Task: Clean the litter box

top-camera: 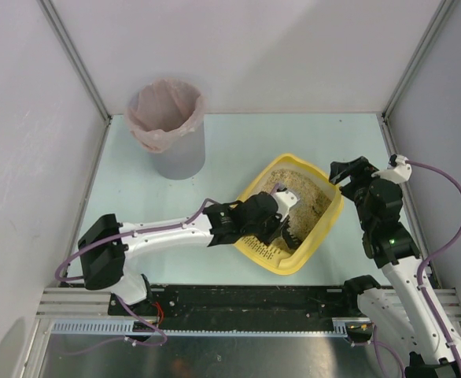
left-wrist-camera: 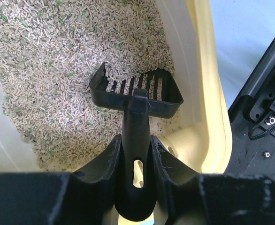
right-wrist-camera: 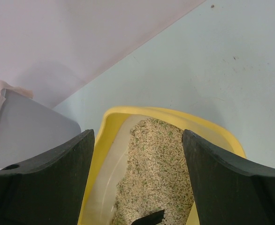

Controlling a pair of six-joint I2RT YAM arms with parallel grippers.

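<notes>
The yellow litter box [top-camera: 319, 236] lies skewed on the table in front of the arms, holding beige pellet litter [left-wrist-camera: 48, 61]. My left gripper [top-camera: 274, 216] reaches over its near-left rim and is shut on the handle of a black slotted scoop [left-wrist-camera: 142, 93]. The scoop's head rests in the litter by the box's wall [left-wrist-camera: 212, 93] with some pellets in it. In the left wrist view the left gripper [left-wrist-camera: 135, 145] clamps the handle on both sides. My right gripper [top-camera: 347, 175] hangs open at the box's far-right corner. In its own view the right gripper [right-wrist-camera: 138, 140] frames the box's rim [right-wrist-camera: 175, 115], touching nothing.
A grey bin with a pink liner [top-camera: 167, 126] stands at the back left, its wall also in the right wrist view [right-wrist-camera: 29, 136]. White walls enclose the table on three sides. A black mounting rail [top-camera: 215, 303] runs along the near edge.
</notes>
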